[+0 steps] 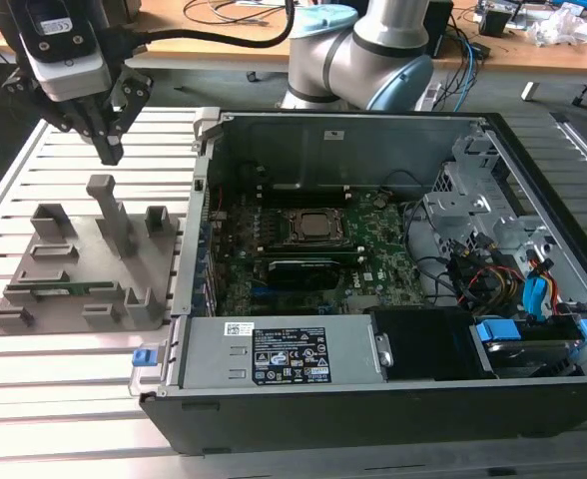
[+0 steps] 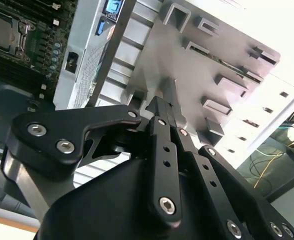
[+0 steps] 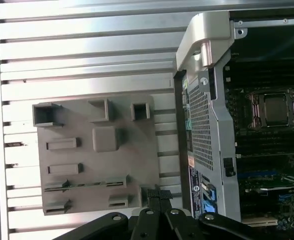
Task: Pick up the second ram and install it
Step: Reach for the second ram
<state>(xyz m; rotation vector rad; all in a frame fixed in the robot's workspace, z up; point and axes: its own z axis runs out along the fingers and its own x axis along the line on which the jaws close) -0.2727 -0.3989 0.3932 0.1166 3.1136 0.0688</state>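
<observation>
1. Your tabletop (image 1: 74,399) is a slatted metal surface. It carries the open case on the exterior view's right and the tray on that view's left.
2. The case (image 1: 373,419) lies with its side off, so you see straight onto the motherboard (image 1: 383,259).
3. The grey tray (image 1: 84,271) sits just beside the case, flat on the slats. A tall post (image 1: 109,215) stands up near its middle.
4. Your fingers (image 1: 109,145) hang above the far part of the tray in the exterior view, over the tall post and clear of it. They are pressed together at the tips with nothing between them, and the second wrist view shows the same meeting of tips (image 2: 163,150). In the first wrist view (image 3: 157,195) they sit over the tray's lower edge, near its corner by the case.
5. The ram (image 1: 62,290) is a thin green strip standing on edge in a long slot near the tray's near edge in the exterior view. In the first wrist view it (image 3: 84,185) runs along the slot in the row second from the tray's edge.
6. The ram is well apart from the fingers. It is at the tray's near side and low in its slot, while the fingers are raised over the far side and touch nothing.
</observation>
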